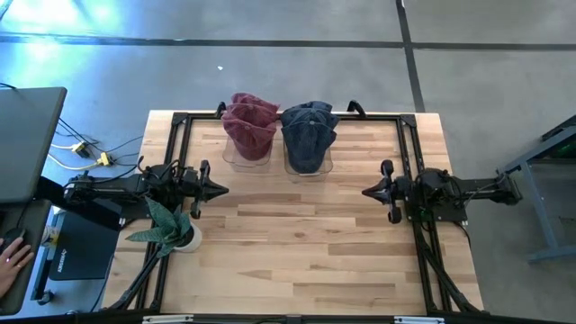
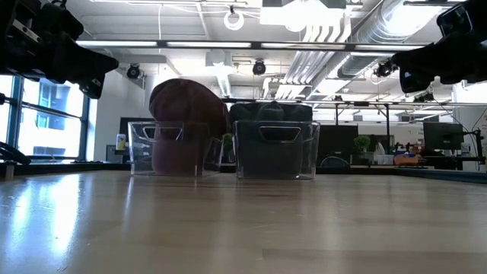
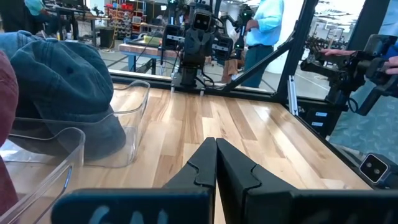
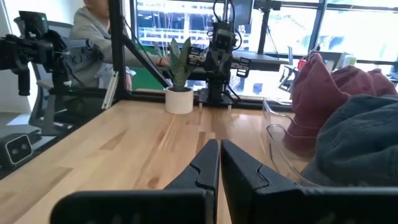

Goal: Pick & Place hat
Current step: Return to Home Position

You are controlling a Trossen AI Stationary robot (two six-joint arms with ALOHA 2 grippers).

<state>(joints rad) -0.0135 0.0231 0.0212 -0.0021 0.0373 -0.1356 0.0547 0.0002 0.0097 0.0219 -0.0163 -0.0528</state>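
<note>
Two hats sit in clear plastic bins at the table's far edge: a maroon hat (image 1: 250, 124) in the left bin (image 2: 173, 147) and a dark blue hat (image 1: 309, 133) in the right bin (image 2: 275, 149). My left gripper (image 1: 222, 189) hovers shut at the table's left side, pointing level toward the right. My right gripper (image 1: 367, 192) hovers shut at the right side, pointing level toward the left. Both are well clear of the hats. In the left wrist view the blue hat (image 3: 59, 81) lies beside my shut gripper (image 3: 216, 149); in the right wrist view both hats (image 4: 336, 106) show beside my gripper (image 4: 219, 149).
A small potted plant (image 1: 171, 227) in a white pot stands at the table's near left, close to my left arm. A black frame (image 1: 409, 135) runs along the table's edges. Bare wood (image 1: 297, 243) fills the middle and near part. People show in the room beyond.
</note>
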